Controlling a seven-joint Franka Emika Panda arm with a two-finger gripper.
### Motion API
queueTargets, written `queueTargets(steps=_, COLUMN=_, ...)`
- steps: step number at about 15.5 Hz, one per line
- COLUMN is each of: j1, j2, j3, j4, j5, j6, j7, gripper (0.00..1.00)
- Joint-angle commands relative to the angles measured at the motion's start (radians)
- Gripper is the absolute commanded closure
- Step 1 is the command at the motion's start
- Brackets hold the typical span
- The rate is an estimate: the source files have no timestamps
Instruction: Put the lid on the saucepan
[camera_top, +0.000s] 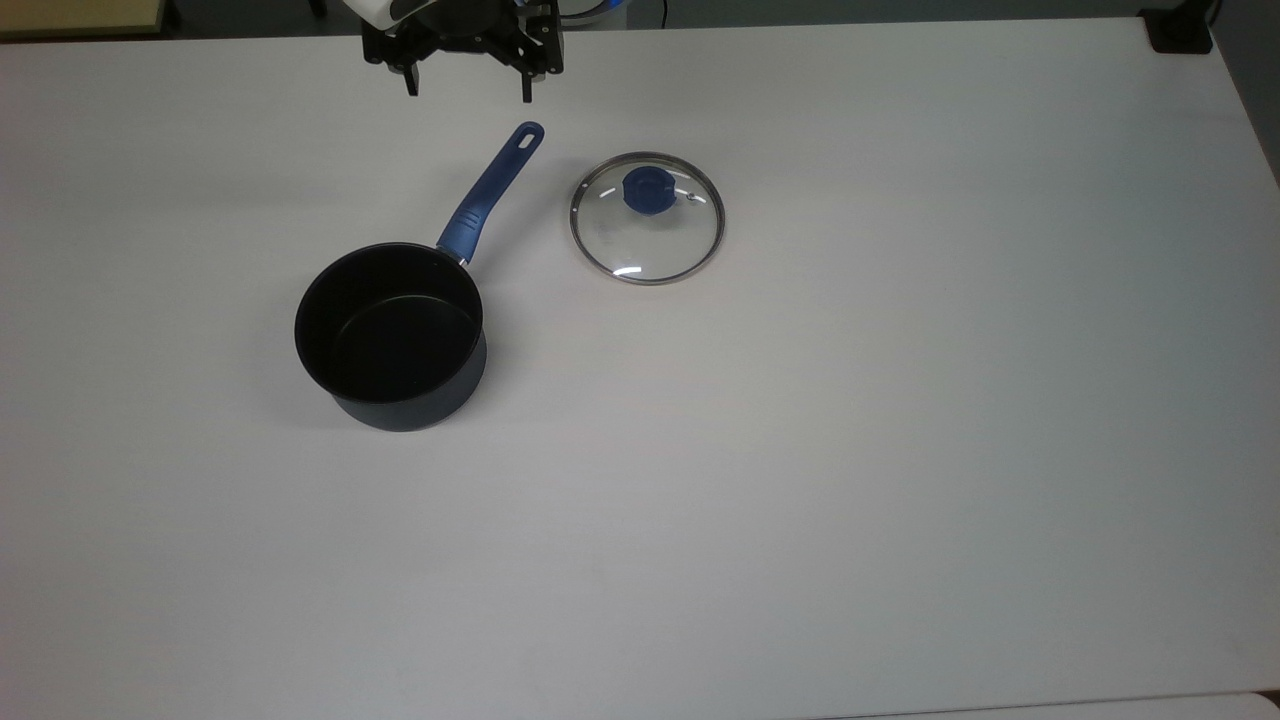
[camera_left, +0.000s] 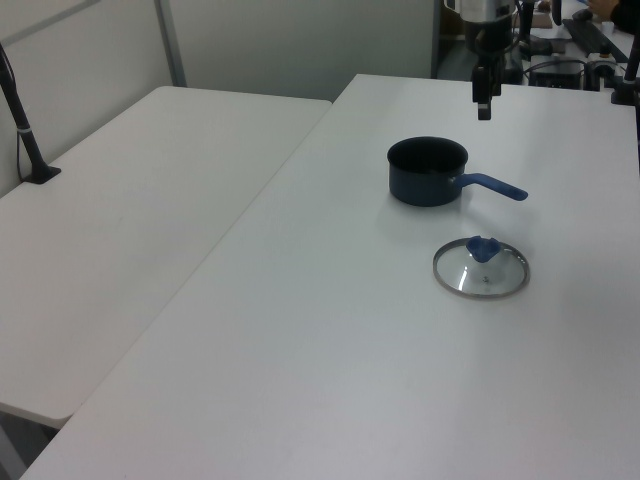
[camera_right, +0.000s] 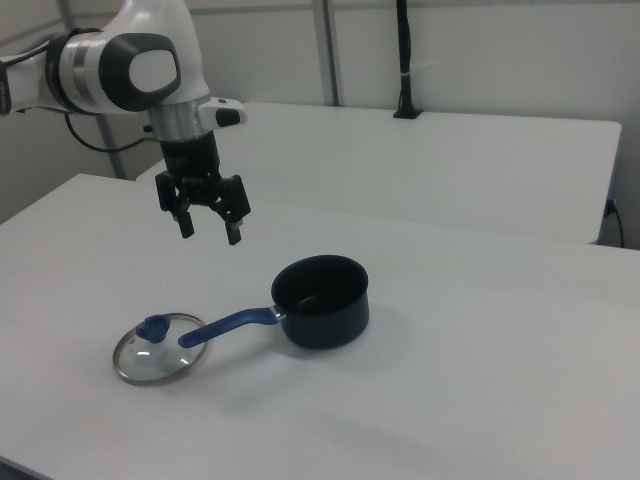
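On the table (camera_top: 900, 450), saucepan (camera_top: 392, 338) handle toward top view's upper right, lid (camera_top: 647, 218) beside.

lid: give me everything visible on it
The lid is a round clear glass disc with a thin metal rim and a blue centre knob; a small fitting sits beside the knob. It lies flat, knob up, on the white table, to the top view's right of the saucepan, near the handle's end but apart from it. Nothing but the table touches it. The gripper hangs open above the table, clear of it.
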Motion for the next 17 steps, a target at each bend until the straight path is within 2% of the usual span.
queueTargets(steps=1, j1=0.004, j2=-0.017, j3=-0.003, j4=-0.001, j5=0.014, j6=-0.03, j7=0.0, gripper=0.0)
queueTargets(steps=17, j1=0.004, j2=-0.023, j3=-0.002, j4=-0.001, j5=0.014, j6=-0.045, j7=-0.002, gripper=0.0)
